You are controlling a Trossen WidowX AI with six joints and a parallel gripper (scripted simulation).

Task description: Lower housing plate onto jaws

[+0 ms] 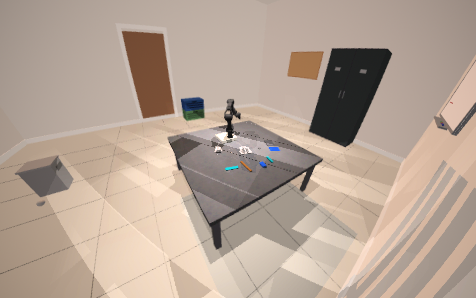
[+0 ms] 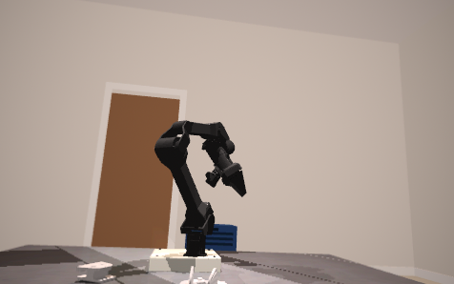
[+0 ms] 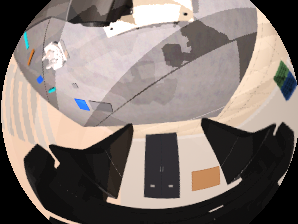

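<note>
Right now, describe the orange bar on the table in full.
The orange bar is long, thin and straight, one plain color, with no separate parts that can be made out. It lies flat on the dark table, between a longer cyan piece and a small blue block, apart from both. The gripper does not touch it. Its material cannot be told.
</note>
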